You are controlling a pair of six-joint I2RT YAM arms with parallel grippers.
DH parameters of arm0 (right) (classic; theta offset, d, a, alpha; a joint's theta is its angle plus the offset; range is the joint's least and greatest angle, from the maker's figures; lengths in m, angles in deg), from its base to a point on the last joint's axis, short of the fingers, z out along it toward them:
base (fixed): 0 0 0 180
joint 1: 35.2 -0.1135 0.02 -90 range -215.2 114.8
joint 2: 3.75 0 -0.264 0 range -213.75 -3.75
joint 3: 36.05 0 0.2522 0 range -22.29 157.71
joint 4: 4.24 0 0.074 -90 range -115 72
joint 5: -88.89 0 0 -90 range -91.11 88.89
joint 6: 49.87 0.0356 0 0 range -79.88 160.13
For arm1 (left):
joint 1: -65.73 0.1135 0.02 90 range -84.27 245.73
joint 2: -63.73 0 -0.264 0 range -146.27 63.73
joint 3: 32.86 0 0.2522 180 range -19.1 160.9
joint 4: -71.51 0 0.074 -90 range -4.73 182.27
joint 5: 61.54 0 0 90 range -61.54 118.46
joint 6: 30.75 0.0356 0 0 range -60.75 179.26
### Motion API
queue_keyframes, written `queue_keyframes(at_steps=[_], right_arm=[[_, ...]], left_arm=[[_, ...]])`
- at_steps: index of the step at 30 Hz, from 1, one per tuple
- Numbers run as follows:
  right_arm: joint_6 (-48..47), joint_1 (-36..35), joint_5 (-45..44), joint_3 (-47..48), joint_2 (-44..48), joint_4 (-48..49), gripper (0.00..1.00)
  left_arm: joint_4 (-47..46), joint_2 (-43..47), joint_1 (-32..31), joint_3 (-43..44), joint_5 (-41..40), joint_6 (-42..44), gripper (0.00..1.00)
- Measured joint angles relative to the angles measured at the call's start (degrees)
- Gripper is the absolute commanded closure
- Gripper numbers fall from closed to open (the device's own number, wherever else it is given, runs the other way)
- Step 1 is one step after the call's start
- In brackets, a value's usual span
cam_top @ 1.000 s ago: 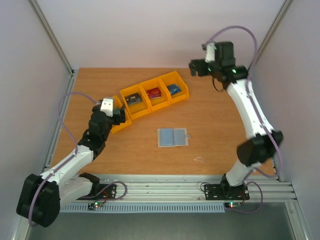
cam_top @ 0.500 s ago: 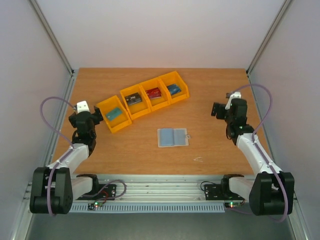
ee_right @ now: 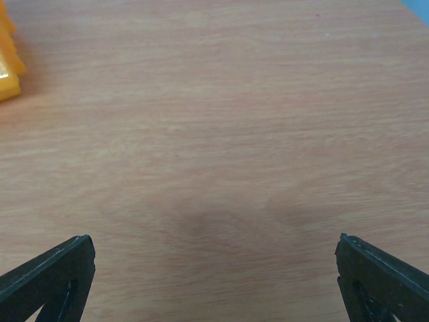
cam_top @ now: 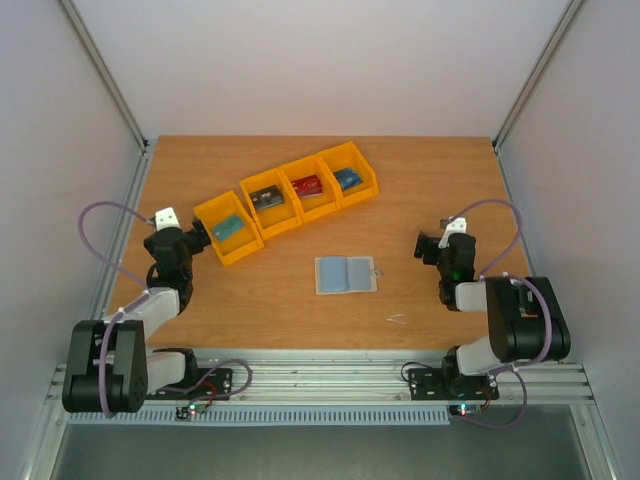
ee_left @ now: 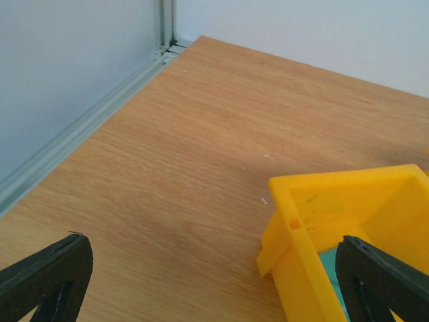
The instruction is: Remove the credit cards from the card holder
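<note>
The card holder (cam_top: 346, 274) lies open on the table's middle, pale blue-grey face up, with its small tab on the right. The credit cards lie one per yellow bin: teal (cam_top: 229, 227), dark grey (cam_top: 266, 197), red (cam_top: 307, 185), blue (cam_top: 347, 179). My left gripper (cam_top: 197, 236) is open and well above the table beside the teal card's bin (ee_left: 335, 201); in the left wrist view a sliver of the teal card (ee_left: 332, 268) shows by its right finger. My right gripper (cam_top: 424, 246) is open over bare wood (ee_right: 214, 168), well to the right of the card holder. Neither holds anything.
The four yellow bins form a slanted row (cam_top: 290, 200) at the back left. A metal rail (ee_left: 87, 127) and grey wall border the table on the left. A corner of a bin (ee_right: 7, 67) shows at the right wrist view's left edge. A small white scrap (cam_top: 397, 320) lies near the front.
Both arms have drawn back and folded down near their bases. The right gripper came down from high at the back right to table level; the left one pulled away from the bins.
</note>
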State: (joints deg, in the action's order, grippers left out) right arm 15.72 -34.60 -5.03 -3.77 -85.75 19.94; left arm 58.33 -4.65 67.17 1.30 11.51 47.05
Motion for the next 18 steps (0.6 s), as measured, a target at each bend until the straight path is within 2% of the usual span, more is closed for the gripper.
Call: queue_keyframes(at_steps=[7, 15, 18], right_arm=[[-1.9, 0.0, 4.0, -1.4, -9.2, 14.5, 0.02], [-3.1, 1.1, 8.7, 4.0, -9.2, 11.8, 0.02], [-2.7, 1.6, 8.3, 5.0, -9.2, 10.6, 0.02]], left_arm=[[-9.4, -6.3, 0.0, -2.6, 3.6, 4.3, 0.01], [-21.2, -18.3, 0.0, -1.1, 10.3, 6.7, 0.01], [-23.4, -19.5, 0.0, -1.0, 11.3, 7.3, 0.01]])
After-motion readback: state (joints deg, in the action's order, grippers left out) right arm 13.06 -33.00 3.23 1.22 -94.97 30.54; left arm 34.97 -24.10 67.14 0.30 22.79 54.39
